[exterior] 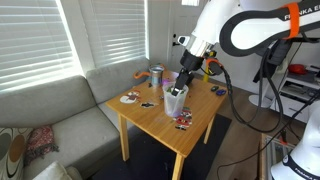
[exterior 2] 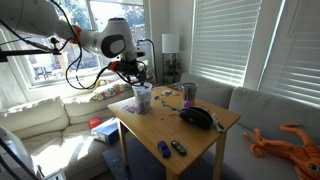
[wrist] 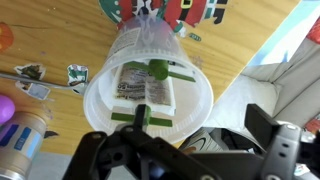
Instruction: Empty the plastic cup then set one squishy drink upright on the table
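- The plastic cup (exterior: 176,101) (exterior 2: 142,99) stands upright near the middle of the worktop (exterior: 190,135) (exterior 2: 225,124) in both exterior views.
- The claw (exterior: 183,84) (exterior 2: 137,77) hangs right over the cup's rim.
- In the wrist view the cup (wrist: 100,95) is seen from above, and a flat packet (wrist: 148,88) with a white label and green strips lies inside it.
- The claw (wrist: 140,122) reaches the near rim there; it does not grip the rim.
- A small ball (wrist: 6,108) shows as a purple shape at the left edge of the wrist view, beside the cup and cut off by the frame.
- A short silvery-blue can (exterior: 157,76) with a silver rim stands farther back on the worktop, apart from the cup.
- Flat cut-outs (exterior: 130,98) lie on the worktop around the cup.
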You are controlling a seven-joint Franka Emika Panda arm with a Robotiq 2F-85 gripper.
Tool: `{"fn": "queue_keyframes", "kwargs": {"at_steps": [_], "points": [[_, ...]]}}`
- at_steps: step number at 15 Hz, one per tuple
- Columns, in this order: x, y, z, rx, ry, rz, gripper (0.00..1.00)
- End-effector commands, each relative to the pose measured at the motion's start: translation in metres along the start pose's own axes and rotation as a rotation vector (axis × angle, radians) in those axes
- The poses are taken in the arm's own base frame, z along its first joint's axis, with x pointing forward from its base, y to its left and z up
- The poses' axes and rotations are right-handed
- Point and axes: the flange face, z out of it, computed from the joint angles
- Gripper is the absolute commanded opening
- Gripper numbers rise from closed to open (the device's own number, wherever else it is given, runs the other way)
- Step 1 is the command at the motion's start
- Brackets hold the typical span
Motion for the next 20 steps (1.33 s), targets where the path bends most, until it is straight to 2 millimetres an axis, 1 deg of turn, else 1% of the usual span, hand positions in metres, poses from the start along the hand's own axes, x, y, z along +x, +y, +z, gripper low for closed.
{"fn": "queue_keyframes", "kwargs": {"at_steps": [1,2,3,4,5,6,9,11,14,16,18,20], "points": [[0.012,-0.007,0.011,0.038,-0.005,0.02,1.0],[0.013,-0.008,0.014,0.041,-0.008,0.019,1.0],[0.014,-0.009,0.016,0.047,-0.011,0.02,0.95],[0.015,-0.009,0.018,0.047,-0.013,0.018,0.77],[0.015,-0.011,0.02,0.046,-0.012,0.005,0.71],[0.015,-0.011,0.022,0.05,-0.012,0.003,0.69],[0.015,-0.009,0.025,0.053,-0.018,-0.012,0.46],[0.014,-0.007,0.027,0.047,-0.023,-0.024,0.34],[0.013,-0.002,0.027,0.027,-0.032,-0.043,0.12],[0.013,0.0,0.025,0.038,-0.03,-0.047,0.0],[0.013,0.005,0.019,0.061,-0.02,-0.043,0.0],[0.011,0.015,0.007,0.094,0.005,-0.024,0.01]]}}
